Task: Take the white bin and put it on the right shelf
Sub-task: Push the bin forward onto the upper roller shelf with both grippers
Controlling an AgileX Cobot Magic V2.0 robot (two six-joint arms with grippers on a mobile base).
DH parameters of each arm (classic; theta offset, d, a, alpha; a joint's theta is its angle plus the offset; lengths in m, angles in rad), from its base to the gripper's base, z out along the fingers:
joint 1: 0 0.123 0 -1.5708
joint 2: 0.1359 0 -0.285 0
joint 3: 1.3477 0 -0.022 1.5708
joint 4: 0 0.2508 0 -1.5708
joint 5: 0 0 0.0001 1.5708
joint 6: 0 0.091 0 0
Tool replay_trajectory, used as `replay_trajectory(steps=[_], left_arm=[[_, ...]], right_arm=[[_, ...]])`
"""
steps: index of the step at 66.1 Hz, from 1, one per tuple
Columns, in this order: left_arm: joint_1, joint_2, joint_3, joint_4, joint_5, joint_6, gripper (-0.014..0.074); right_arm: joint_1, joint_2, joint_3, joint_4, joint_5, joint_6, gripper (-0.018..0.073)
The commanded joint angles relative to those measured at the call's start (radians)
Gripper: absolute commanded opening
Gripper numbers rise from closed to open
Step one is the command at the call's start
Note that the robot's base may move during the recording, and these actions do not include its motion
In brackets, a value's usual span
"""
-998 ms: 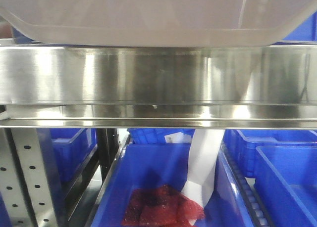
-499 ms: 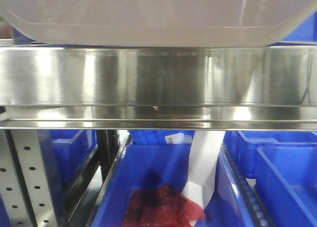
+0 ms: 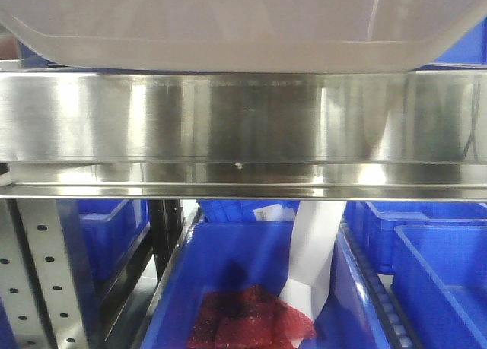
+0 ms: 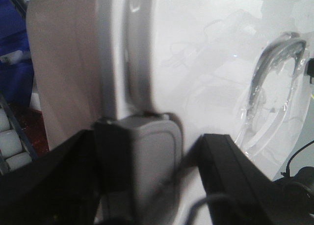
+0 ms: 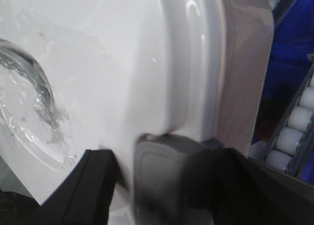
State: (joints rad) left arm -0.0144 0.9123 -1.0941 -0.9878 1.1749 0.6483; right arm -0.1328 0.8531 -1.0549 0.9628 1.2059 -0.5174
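Across the top of the front view, the white bin (image 3: 228, 30) spanned nearly the full width. Its pale underside sat directly above the broad reflective front lip of the shelf (image 3: 228, 117); whether it touched the steel could not be told. Below the lip, at lower centre, a blue bin (image 3: 228, 250) held a red mesh bundle (image 3: 251, 322) and a white strip (image 3: 312, 242). A grey perforated upright (image 3: 38, 280) stood at lower left. At the bottom of the left wrist view, the left gripper (image 4: 152, 181) was clamped on the bin's rim, with 1 black finger on each side. The right gripper (image 5: 167, 186) clasped the opposite rim likewise, beside white rollers (image 5: 294, 132) at the right edge.
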Motion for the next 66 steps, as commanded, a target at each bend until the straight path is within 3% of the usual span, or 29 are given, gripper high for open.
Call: replay_trajectory(steps=[1, 25, 36, 51, 60, 66], left_arm=[[-0.019, -0.011, -0.037, -0.219, 0.049, 0.014, 0.0274], [-0.019, -0.007, -0.037, -0.231, -0.015, 0.014, 0.0274], [-0.019, 0.066, -0.037, -0.372, -0.041, 0.014, 0.0274], [-0.019, 0.199, -0.037, -0.459, -0.063, 0.022, 0.0274], [-0.019, 0.262, -0.037, -0.567, -0.091, 0.147, 0.0274], [-0.019, 0.292, -0.037, -0.599, -0.112, 0.183, 0.0274]], right_arm=[[0.008, -0.008, -0.037, 0.195, 0.032, -0.008, 0.0438], [0.008, -0.006, -0.037, 0.226, -0.06, -0.008, 0.0438], [0.008, 0.04, -0.069, 0.283, -0.073, -0.008, 0.0438], [0.008, 0.176, -0.171, 0.307, -0.12, -0.008, 0.0438], [0.008, 0.267, -0.207, 0.317, -0.12, -0.011, 0.0438], [0.008, 0.314, -0.213, 0.318, -0.12, -0.017, 0.0438]])
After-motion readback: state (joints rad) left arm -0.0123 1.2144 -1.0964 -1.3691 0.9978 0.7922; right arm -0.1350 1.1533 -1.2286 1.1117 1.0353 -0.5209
